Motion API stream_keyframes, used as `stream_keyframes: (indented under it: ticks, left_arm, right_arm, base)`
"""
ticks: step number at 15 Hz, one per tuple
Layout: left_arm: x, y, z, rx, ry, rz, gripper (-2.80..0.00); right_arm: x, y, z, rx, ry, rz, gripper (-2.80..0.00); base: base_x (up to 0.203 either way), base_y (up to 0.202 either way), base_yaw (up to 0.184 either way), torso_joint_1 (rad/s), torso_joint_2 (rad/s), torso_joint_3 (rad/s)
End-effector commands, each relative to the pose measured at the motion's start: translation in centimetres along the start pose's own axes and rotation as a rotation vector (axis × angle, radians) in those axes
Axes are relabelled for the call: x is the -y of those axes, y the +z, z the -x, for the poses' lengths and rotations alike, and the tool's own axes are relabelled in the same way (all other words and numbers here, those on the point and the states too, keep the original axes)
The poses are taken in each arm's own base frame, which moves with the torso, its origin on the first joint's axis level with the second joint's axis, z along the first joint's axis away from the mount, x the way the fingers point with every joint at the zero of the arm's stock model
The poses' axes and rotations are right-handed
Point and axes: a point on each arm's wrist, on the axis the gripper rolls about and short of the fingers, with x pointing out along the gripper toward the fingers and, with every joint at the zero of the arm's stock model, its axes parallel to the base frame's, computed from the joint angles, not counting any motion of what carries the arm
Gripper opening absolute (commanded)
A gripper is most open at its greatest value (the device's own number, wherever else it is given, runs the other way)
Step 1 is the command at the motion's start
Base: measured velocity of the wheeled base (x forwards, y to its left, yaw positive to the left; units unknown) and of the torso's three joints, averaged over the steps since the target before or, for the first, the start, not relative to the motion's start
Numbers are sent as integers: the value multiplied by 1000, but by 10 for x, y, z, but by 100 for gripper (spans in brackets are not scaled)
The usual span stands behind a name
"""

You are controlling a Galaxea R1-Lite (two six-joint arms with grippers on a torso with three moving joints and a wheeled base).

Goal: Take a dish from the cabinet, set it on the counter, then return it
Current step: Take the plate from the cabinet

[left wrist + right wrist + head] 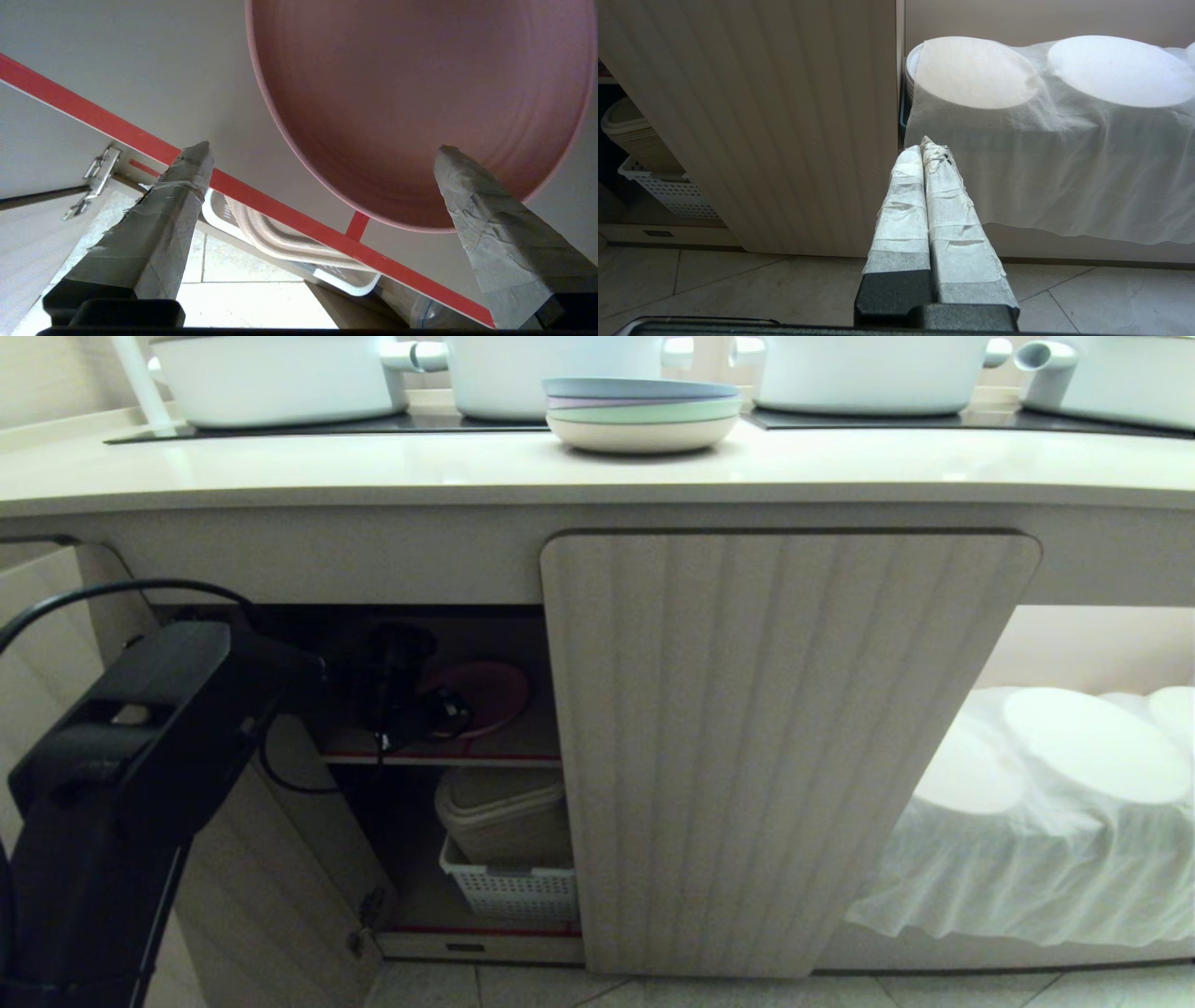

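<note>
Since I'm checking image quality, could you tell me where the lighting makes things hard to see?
Head view: the cabinet interior is dark, so the left gripper and dish are dim, while the draped plates wash out. Left wrist view: dish evenly lit and clear. Right wrist view: right gripper clear, plates glary.

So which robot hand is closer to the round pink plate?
Left. The left gripper is open right at the round pink plastic plate; the right gripper is shut, outside by the fluted door.
</note>
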Motion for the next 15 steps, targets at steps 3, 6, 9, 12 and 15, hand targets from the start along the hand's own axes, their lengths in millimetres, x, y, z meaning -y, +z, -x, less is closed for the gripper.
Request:
stream_keyframes:
  ticks: [3,6,9,12,15]
  left_arm:
    - [3,3,-3,15,-9,5,0]
    - [8,6,-7,34,-21,7,0]
    - [9,3,-11,30,-18,1,0]
    - [6,2,-14,27,-13,3,0]
    - [7,2,-16,33,-16,5,0]
  right_arm:
    - [0,0,0,0,0,0,-280]
    - [0,0,0,0,0,0,-280]
    - [0,0,0,0,0,0,-280]
    - [0,0,0,0,0,-1,-280]
    - [0,0,0,0,0,0,-280]
  base:
    - [0,0,0,0,0,0]
    - [0,0,0,0,0,0]
    - [0,0,0,0,0,0]
    - [0,0,0,0,0,0]
    - [0,0,0,0,0,0]
